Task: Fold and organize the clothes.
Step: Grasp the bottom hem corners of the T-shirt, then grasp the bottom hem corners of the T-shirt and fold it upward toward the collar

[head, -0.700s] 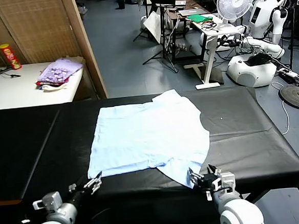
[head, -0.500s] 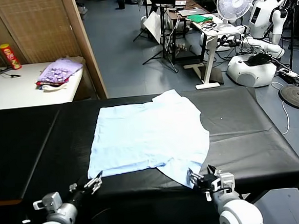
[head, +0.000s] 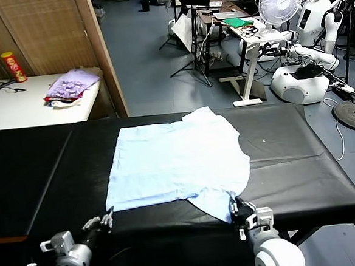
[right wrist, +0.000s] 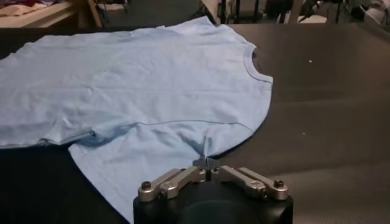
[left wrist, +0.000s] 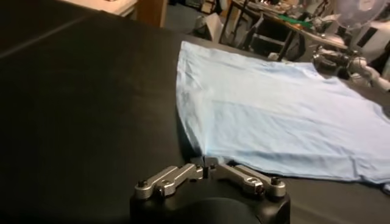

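Where wrist views meet, right pincer (right wrist: 207,162) pinching T-shirt (right wrist: 140,91) sleeve

— Where can you pass a gripper?

— Wide bare stretches of the black-covered counter (head: 40,167) lie on both sides of the pale sky-blue thin-fabric T-shirt (head: 176,160).

— Anything in your way?

— Only that flat shirt mid-counter; its near sleeve reaches the front edge. The purple-lavender garment pile (head: 70,85) sits well apart.
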Controlling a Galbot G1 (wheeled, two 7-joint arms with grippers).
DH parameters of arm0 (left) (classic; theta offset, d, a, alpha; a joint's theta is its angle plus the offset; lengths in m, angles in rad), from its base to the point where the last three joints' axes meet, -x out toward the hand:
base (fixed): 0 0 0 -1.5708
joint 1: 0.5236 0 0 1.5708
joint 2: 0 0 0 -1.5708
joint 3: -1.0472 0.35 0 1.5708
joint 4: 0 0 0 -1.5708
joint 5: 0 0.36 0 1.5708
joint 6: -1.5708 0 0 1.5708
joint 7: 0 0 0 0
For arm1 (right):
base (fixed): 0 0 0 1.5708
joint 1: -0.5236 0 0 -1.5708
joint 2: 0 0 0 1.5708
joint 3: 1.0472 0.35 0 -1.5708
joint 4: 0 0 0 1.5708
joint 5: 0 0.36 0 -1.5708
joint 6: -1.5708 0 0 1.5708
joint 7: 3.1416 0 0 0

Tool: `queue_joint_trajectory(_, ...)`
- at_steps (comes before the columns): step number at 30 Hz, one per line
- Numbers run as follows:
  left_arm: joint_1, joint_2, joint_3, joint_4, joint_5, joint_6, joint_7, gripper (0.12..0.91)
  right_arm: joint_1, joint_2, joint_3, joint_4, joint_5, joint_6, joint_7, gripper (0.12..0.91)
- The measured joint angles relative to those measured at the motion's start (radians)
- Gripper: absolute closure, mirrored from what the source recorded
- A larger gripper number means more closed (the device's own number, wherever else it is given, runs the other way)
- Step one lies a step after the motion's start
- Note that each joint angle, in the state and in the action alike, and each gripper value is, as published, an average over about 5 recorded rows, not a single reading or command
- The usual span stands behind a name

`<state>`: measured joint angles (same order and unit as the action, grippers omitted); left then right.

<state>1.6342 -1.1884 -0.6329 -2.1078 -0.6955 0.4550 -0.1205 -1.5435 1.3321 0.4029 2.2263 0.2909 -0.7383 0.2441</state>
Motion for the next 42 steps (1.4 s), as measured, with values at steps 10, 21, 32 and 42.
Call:
queue_joint_trajectory(10,0.114,0.018,-0.052,-0.114,-0.011,-0.002,-0.032,0.903,-0.053,-0.045,0.071,0.086,0.020,0.007,-0.059,0.904)
queue_joint_trajectory(21,0.047,-0.039,-0.045,-0.138,-0.003,-0.112,-0.007,0.903,0.180,-0.121,0.066,-0.122,0.060,0.221,-0.152,0.904)
queue_joint_trajectory(32,-0.172,-0.058,0.019,0.013,0.109,-0.164,-0.009,0.903,0.356,-0.124,0.006,-0.330,-0.021,0.302,-0.221,0.904)
queue_joint_trajectory(42,-0.343,-0.052,0.120,0.228,0.203,-0.169,-0.004,0.900,0.369,-0.138,0.018,-0.394,-0.024,0.348,-0.311,0.706)
